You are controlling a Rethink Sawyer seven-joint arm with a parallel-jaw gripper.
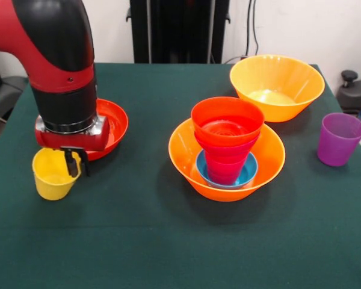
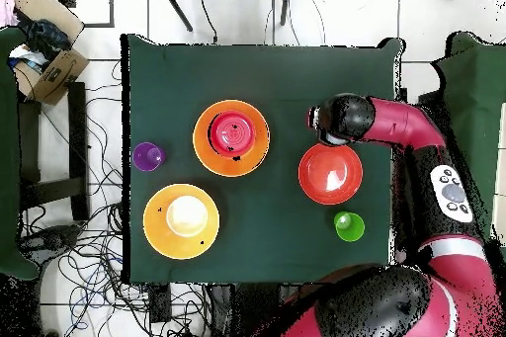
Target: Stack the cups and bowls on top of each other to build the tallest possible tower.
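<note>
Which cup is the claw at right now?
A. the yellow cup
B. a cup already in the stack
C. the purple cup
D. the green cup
A: in the front view the claw hangs over the rim of the yellow cup, with one dark finger reaching down inside it, while the purple cup stands alone far across the table.

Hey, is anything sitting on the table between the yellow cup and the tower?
Nothing visible does. The yellow cup sits under the gripper, and open green cloth runs across to the tower.
</note>
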